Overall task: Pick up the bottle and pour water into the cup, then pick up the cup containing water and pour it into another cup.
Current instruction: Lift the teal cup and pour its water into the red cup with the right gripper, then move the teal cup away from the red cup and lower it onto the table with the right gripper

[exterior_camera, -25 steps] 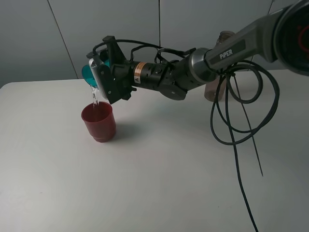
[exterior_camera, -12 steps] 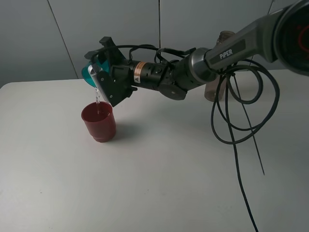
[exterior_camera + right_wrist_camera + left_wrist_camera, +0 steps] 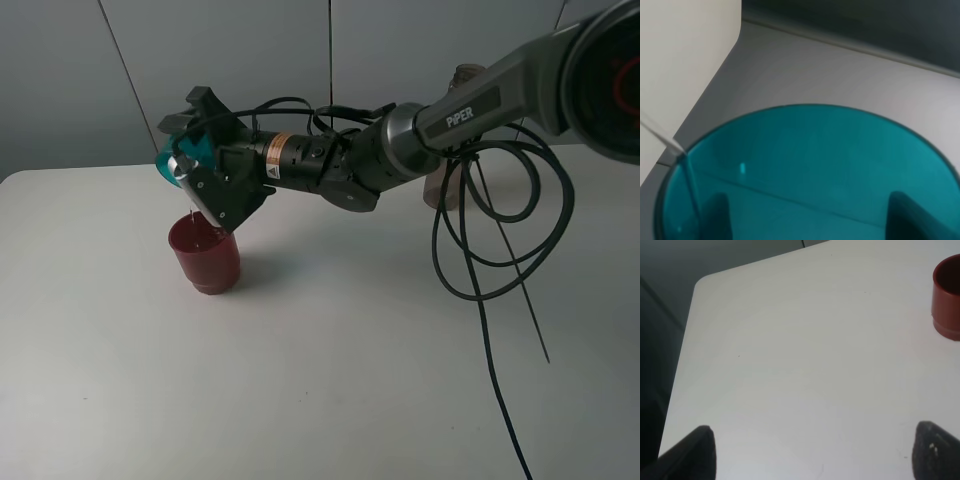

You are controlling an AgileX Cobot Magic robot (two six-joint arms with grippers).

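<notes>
Your right jaws [image 3: 190,165] are shut tight on the blue cup [image 3: 176,158], tipped over, mouth right above the red cup [image 3: 205,257].

**Three cameras, one table**

The high camera looks down from the front at the whole white table [image 3: 330,380]. The left wrist camera looks across the table from low down and shares the red cup [image 3: 947,295] [image 3: 205,257] with the high view. The right wrist camera sits very close to the teal cup [image 3: 805,175].
</notes>
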